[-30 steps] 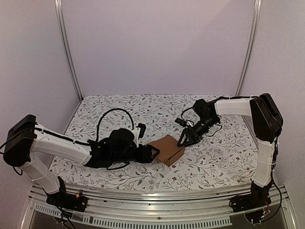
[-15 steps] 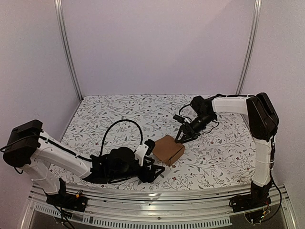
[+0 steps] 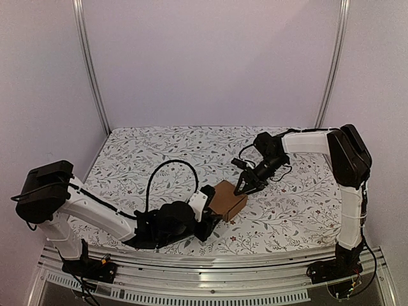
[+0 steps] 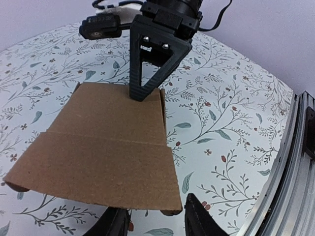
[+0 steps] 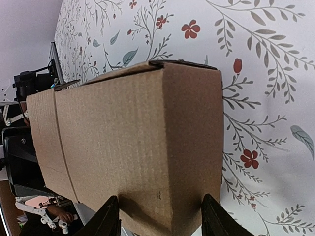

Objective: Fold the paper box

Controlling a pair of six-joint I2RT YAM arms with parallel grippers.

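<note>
Shows the box (image 3: 226, 199) folded up into a small flattish carton, resting on the flowered counter (image 3: 159, 146) a little right of centre, flanked on opposite sides by both grippers. Puts the left gripper (image 4: 155, 222) at the near left side, partly open and grasping nothing, with the box's near top edge directly ahead and just beyond the fingertips. Puts the right gripper (image 3: 245, 187) at the far right side, likewise partly open and holding nothing, one finger tip down on the far rim of the lid, or so close that contact cannot be told for sure. Runs the box's slightly longer axis, judging from the left wrist view, straight from one gripper to the other, with a crease across the lid midway. Makes both arms about equally near. Leaves the left arm lying low and stretched across the counter from the near left corner, wrist almost level, and the right arm bent down steeply from its tall post at the near right, elbow high. Calls, probably, for a press along that shared line to seat the lid.
</note>
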